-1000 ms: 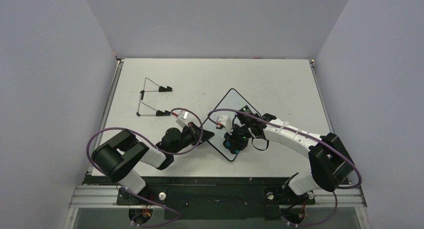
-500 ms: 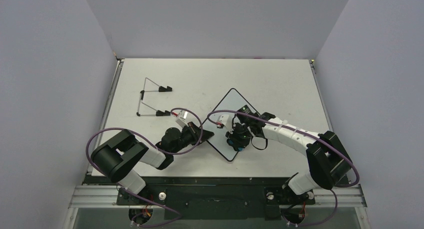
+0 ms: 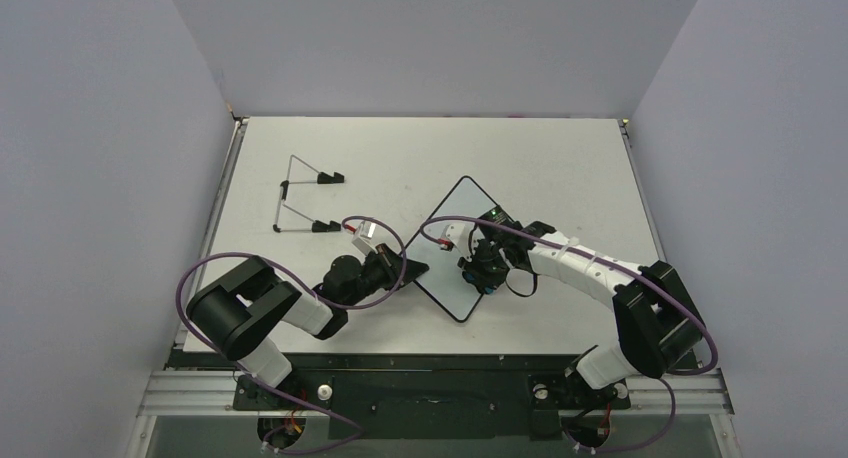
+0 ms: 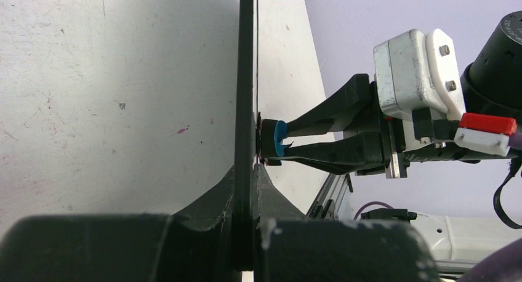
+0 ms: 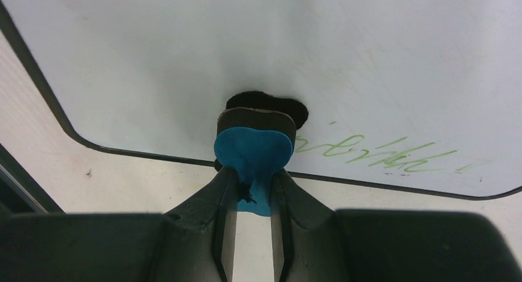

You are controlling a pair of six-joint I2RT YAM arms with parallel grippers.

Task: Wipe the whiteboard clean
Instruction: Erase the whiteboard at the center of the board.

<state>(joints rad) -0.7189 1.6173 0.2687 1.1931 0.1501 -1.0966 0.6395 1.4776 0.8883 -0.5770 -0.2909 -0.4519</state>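
The whiteboard [image 3: 461,202] lies tilted like a diamond at mid-table, white face, black rim. My left gripper [image 3: 413,270] is shut on its left corner; in the left wrist view the fingers clamp the rim [image 4: 246,79] edge-on, with the gripper [image 4: 246,178] at the bottom. My right gripper [image 3: 479,277] is shut on the blue-and-black eraser [image 5: 252,148] and presses its black pad against the board's face [image 5: 246,42] near the lower rim. Green handwriting [image 5: 381,156] sits just right of the eraser. The eraser [image 4: 276,139] also shows in the left wrist view.
A thin wire stand [image 3: 300,193] with black feet lies at the table's back left. Grey walls close in the table on three sides. Purple cables loop over both arms near the board.
My right gripper has slid the eraser away from the board's near corner, farther up and slightly right across the face. The left gripper and the board have stayed still.
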